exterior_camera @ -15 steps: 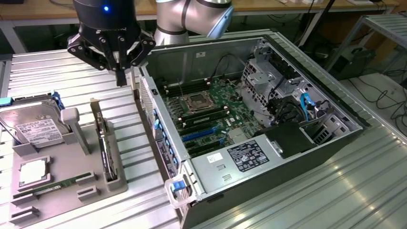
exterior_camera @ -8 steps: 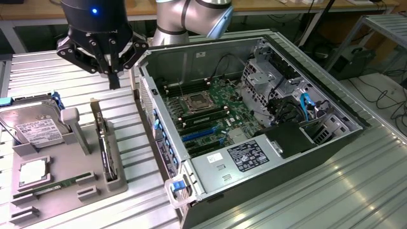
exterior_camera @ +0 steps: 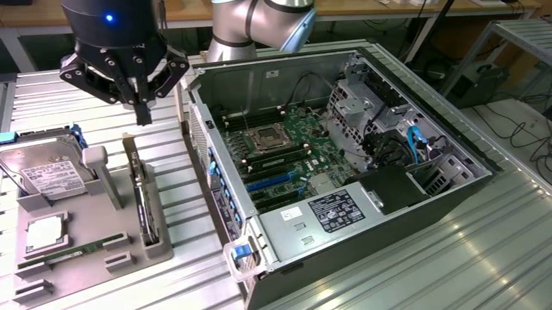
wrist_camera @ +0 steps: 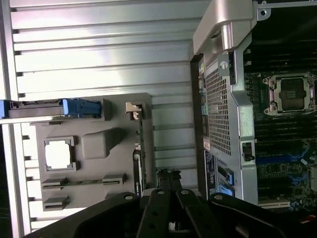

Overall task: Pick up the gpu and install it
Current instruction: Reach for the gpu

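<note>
The gpu (exterior_camera: 136, 187) stands on its edge in a slot of the grey holder tray (exterior_camera: 103, 223), at the exterior view's left; I see it edge-on as a thin dark card. In the wrist view the gpu (wrist_camera: 140, 156) is a narrow dark strip with its pale bracket end (wrist_camera: 132, 109) beyond it. My gripper (exterior_camera: 142, 115) hangs above the far end of the card, clear of it, fingers pressed together and holding nothing. The gripper (wrist_camera: 168, 175) points down just beside the card's near end in the wrist view.
An open computer case (exterior_camera: 345, 161) lies at the exterior view's right, motherboard (exterior_camera: 280, 161) and blue slots (exterior_camera: 271, 183) exposed. On the tray are a silver hard drive (exterior_camera: 43, 173), a square processor (exterior_camera: 43, 232) and a green memory stick (exterior_camera: 74, 253). Ribbed metal table (exterior_camera: 448, 258) all around.
</note>
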Robot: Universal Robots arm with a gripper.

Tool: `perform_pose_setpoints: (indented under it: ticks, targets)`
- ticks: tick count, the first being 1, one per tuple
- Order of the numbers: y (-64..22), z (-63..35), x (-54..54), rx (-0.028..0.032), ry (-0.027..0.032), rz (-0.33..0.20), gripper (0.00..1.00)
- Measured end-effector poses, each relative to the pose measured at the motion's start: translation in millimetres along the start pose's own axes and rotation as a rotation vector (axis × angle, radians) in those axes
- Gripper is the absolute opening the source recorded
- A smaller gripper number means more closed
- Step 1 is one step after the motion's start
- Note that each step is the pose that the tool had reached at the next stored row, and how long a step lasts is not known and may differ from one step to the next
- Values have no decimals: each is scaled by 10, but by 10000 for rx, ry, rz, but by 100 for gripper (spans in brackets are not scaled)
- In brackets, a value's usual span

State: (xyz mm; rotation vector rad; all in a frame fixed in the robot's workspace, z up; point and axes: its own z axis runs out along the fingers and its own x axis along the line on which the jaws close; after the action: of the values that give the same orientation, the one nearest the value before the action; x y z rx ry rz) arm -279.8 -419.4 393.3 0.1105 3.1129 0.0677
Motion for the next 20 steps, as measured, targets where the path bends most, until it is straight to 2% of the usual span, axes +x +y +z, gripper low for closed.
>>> perform_pose_setpoints:
  ticks: [20]
  targets:
    - [-59, -11, 346, -4, 8, -179, 11]
